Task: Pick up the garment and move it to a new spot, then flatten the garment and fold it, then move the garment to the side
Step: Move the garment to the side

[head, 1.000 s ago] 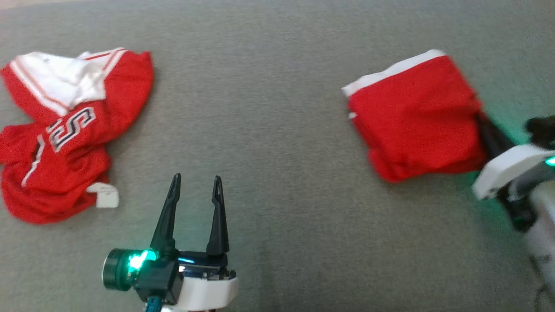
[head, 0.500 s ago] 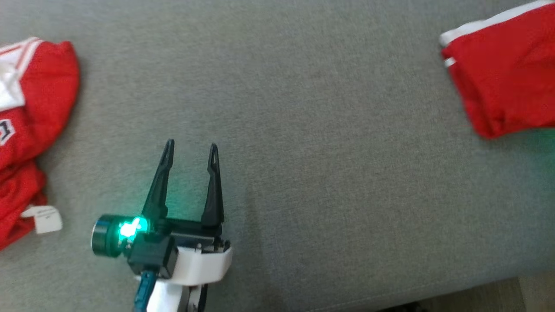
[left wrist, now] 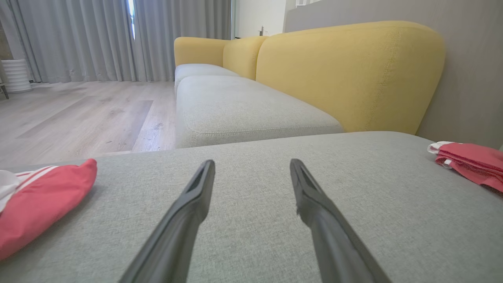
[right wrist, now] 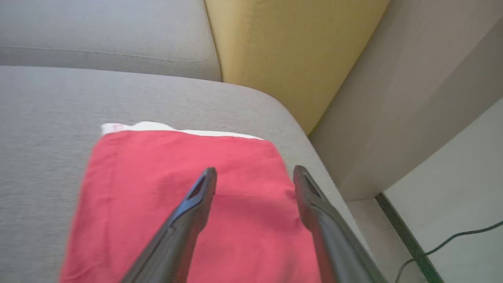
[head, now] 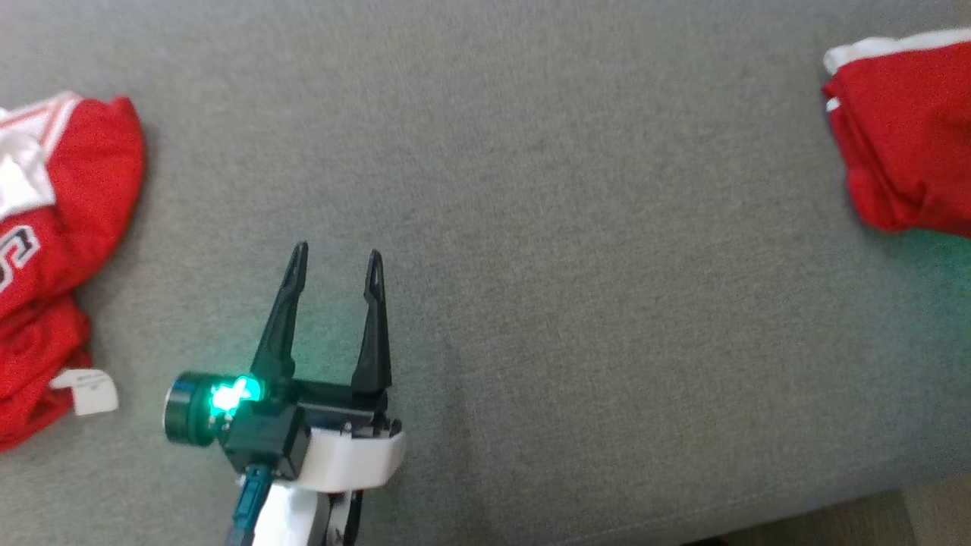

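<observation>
The folded red garment [head: 910,144] lies flat at the right end of the grey sofa cushion [head: 531,227], apparently set aside as finished. Above it the right gripper [right wrist: 255,173] spreads its fingers wide, holding nothing; a second ago it pinched the garment's edge. The left gripper [head: 337,252], wide open and empty, hovers over bare cushion. A crumpled red jersey [head: 68,197] waits at far left.

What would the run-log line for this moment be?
stage: folded garment set aside | right gripper: open over it | left gripper: open, empty | crumpled garment: untouched
</observation>
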